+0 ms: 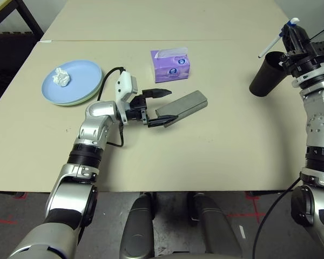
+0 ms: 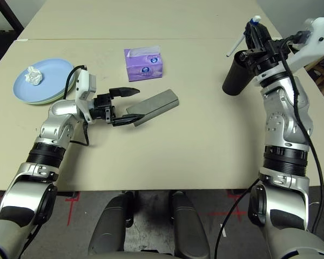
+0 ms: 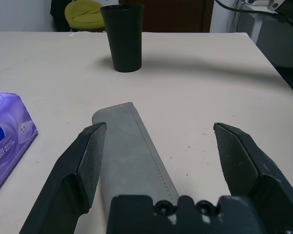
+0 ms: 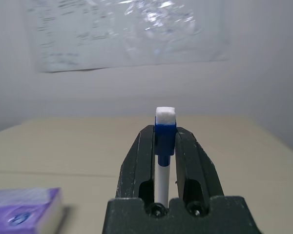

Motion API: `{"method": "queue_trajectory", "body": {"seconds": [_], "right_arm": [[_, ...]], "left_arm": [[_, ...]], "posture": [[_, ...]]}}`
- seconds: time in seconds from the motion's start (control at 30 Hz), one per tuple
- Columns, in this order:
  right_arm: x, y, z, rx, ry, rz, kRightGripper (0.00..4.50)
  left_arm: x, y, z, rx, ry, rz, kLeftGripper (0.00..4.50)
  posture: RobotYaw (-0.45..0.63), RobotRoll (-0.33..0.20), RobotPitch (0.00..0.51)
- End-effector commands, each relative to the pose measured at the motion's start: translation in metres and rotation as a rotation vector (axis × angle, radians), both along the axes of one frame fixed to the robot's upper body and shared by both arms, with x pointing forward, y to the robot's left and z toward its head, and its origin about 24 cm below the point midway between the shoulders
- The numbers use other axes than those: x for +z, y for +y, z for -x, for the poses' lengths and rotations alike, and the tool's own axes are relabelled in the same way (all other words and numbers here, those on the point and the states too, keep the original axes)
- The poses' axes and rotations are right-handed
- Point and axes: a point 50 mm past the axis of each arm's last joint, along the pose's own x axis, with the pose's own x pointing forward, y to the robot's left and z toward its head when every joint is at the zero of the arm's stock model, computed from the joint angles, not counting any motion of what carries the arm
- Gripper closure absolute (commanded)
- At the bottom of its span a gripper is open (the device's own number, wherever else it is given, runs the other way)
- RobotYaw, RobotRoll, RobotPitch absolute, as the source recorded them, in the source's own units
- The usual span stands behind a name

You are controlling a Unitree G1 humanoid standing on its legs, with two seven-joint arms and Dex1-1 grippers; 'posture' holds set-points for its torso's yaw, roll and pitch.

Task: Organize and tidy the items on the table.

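Right gripper (image 2: 257,33) clenched on a blue-white pen (image 2: 241,40) above the black cup (image 2: 236,77) at two o'clock; it should line the pen's lower tip over the rim before letting go; left gripper (image 1: 161,106) released, straddling the grey glasses case (image 1: 183,106).

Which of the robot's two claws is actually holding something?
The right gripper, clamped on a blue-white pen above the black cup. The left gripper is open, empty.

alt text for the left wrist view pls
The open left gripper straddles the near end of a grey glasses case lying on the beige table. A black cup stands upright beyond it, and a purple tissue box sits beside the case.
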Motion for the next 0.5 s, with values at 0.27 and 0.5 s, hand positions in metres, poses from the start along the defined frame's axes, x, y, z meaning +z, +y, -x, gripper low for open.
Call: {"method": "queue_trajectory", "body": {"seconds": [0.27, 0.5], "right_arm": [[-0.010, -0.011, 0.002, -0.151, 0.083, -0.058, 4.08], [-0.030, -0.013, -0.003, -0.161, 0.265, -0.096, 4.08]], "left_arm": [[-0.005, 0.000, 0.002, -0.004, 0.013, -0.011, 0.00], [-0.005, 0.000, 0.001, -0.002, 0.011, -0.009, 0.00]], "posture": [[0.09, 0.000, 0.211], [0.09, 0.000, 0.209]]}}
